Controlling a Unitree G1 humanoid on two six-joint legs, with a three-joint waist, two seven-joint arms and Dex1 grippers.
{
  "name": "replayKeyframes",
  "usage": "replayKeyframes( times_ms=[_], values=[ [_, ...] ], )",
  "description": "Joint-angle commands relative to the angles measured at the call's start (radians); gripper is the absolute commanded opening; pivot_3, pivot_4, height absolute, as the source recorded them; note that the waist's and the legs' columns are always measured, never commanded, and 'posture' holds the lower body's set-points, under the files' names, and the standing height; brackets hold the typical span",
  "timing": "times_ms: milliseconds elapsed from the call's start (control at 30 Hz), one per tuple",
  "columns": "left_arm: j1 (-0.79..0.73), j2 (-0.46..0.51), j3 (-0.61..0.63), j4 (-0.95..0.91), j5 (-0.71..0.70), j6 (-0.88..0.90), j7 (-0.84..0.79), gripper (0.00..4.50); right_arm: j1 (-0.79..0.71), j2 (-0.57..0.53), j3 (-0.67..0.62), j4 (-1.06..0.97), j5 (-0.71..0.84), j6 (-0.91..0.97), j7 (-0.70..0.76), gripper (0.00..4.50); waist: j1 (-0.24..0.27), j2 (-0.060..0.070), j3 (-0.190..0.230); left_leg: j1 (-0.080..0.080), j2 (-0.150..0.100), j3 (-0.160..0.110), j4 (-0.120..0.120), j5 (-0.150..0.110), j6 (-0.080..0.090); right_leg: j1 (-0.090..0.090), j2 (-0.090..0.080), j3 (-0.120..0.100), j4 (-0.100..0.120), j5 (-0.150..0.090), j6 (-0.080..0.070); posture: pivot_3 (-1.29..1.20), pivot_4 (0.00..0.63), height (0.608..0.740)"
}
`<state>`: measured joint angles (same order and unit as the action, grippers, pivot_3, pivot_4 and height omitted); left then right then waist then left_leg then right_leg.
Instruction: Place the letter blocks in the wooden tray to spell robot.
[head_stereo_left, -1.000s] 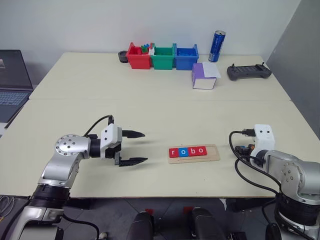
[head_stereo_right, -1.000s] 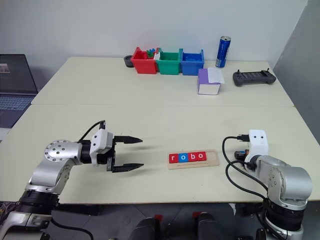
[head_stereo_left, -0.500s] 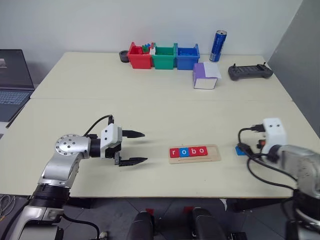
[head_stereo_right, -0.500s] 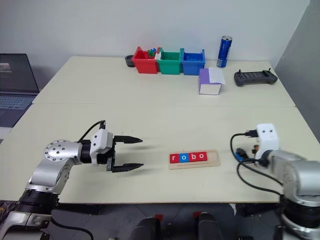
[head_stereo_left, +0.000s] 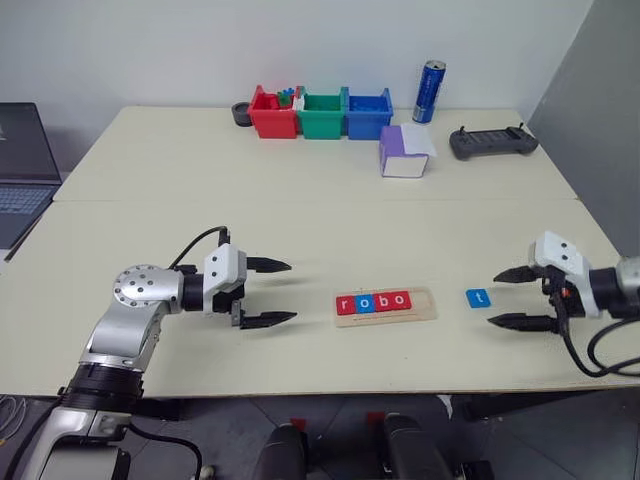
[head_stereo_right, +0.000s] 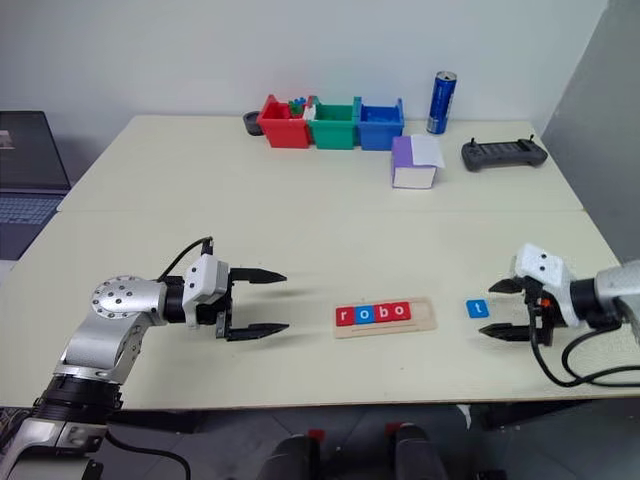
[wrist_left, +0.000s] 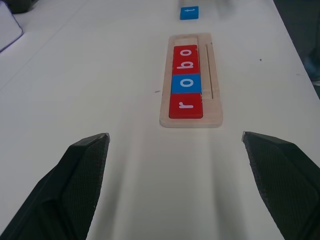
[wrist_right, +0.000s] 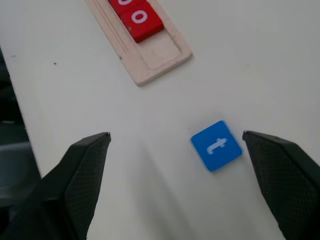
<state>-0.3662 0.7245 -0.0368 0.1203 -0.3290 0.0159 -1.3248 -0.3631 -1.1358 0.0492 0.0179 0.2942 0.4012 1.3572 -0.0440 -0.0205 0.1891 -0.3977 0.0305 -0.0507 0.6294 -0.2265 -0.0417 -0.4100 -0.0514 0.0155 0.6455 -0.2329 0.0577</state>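
Partly cropped wooden tray (wrist_right: 145, 52), blue t block (wrist_right: 216, 145) whole

A robotics lab or office workroom: pale tables (head_stereo_left: 300, 215) pushed together against a plain white wall, with an open laptop (head_stereo_left: 20, 160), a handheld controller (head_stereo_left: 492, 142), a drink can (head_stereo_left: 430, 78) and small plastic sorting bins (head_stereo_left: 322, 112).

right gripper (head_stereo_left: 518, 297) swung outward, opened; blue t block (head_stereo_left: 478, 297) uncovered
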Motion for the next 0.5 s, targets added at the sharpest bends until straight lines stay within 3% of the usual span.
replayKeyframes(
  times_ms=[33,267,500],
  values=[
    [0.001,0.018,0.019,-0.045,-0.01,0.005,0.004,4.5,-0.095,0.022,0.096,0.17,-0.098,-0.248,0.147,4.49,0.001,0.0,0.0,0.0,0.0,0.0,0.0,0.0,0.0,0.0,0.0,0.0,0.0,0.0,0.0,0.0,0.15,0.74],
    [0.068,0.04,0.05,-0.124,-0.023,0.038,0.041,4.5,-0.28,0.147,0.221,0.496,-0.241,-0.52,0.21,4.49,-0.001,0.0,0.0,-0.001,0.0,0.0,0.0,0.0,0.0,0.0,0.0,0.001,0.0,0.002,0.003,0.0,0.15,0.74],
    [0.121,0.054,0.078,-0.188,-0.029,0.071,0.075,4.5,-0.368,0.208,0.245,0.686,-0.291,-0.608,0.221,4.49,0.006,0.001,0.0,-0.001,0.0,0.0,-0.001,0.0,0.0,0.0,0.0,0.0,0.001,0.001,0.002,0.0,0.15,0.74]
  ],
)
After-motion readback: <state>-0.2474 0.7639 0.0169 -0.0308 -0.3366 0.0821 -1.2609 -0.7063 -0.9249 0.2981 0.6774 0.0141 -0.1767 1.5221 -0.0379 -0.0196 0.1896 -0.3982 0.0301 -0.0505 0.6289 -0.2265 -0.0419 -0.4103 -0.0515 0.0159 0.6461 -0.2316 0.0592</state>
